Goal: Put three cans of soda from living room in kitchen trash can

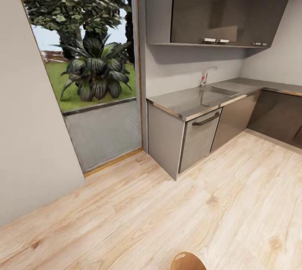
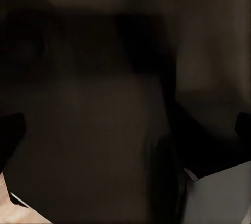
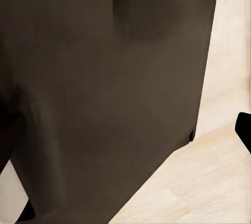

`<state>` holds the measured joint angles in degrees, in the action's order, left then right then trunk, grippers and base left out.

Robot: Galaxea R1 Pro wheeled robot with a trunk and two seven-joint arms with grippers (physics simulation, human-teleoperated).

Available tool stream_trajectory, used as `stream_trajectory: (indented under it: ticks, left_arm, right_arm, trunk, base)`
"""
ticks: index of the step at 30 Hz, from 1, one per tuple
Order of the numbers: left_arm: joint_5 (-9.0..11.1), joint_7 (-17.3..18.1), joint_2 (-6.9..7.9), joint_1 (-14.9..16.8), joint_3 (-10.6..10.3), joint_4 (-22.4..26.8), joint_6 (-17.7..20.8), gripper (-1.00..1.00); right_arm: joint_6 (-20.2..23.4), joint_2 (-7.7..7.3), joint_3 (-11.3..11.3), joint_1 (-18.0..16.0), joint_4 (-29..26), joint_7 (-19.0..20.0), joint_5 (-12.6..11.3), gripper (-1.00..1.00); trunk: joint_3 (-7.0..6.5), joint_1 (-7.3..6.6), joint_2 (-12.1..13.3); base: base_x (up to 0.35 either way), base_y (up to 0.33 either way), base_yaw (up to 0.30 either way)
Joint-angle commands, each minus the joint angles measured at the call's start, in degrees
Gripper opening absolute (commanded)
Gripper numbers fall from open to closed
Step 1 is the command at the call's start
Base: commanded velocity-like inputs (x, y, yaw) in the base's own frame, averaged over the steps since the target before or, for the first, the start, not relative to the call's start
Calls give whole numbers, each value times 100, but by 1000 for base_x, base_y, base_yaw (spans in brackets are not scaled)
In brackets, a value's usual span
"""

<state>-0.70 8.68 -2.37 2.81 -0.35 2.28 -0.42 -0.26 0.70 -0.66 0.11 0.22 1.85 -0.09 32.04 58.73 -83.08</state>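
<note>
Room: a kitchen corner with a light wood plank floor [image 1: 218, 215] and pale grey walls.
Worktop: a long grey steel worktop [image 1: 188, 103] runs along the wall and turns the corner at the right; a sink basin [image 1: 226, 90] is sunk into it, with a slim chrome tap [image 1: 205, 76] behind the basin.
Below the worktop: grey cabinet fronts, 1 with a dark curved bar handle [image 1: 206, 119].
Above: dark glossy wall cabinets [image 1: 226, 5] with small metal handles.
Opening: a tall glass door [image 1: 94, 72] at the left looks onto a paved strip, grass, a broad-leaved plant [image 1: 95, 70] and a tree.
Bottom edge: a rounded tan-brown wooden shape [image 1: 187, 261], cut off by the frame; I cannot tell what it is.
Task things: no soda cans or bin can be made out.
Pincers: both wrist views face dark blurred surfaces; how far either pincer is open cannot be told.
</note>
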Motion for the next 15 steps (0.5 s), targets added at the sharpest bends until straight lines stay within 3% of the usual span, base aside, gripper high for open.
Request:
stream_trajectory:
  ticks: [1, 10, 15]
  left_arm:
    - [0, 1, 0, 0, 0, 0, -1, 100]
    - [0, 2, 0, 0, 0, 0, -2, 100]
    - [0, 2, 0, 0, 0, 0, -2, 100]
  right_arm:
    - [0, 0, -2, -1, 2, 0, 0, 100]
    - [0, 0, -3, 0, 4, 0, 0, 100]
    - [0, 0, -3, -2, 4, 0, 0, 100]
  trunk:
    - [0, 0, 0]
    - [0, 0, 0]
    - [0, 0, 0]
  base:
    - [15, -128, 0]
    - [8, -30, 0]
    - [114, 67, 0]
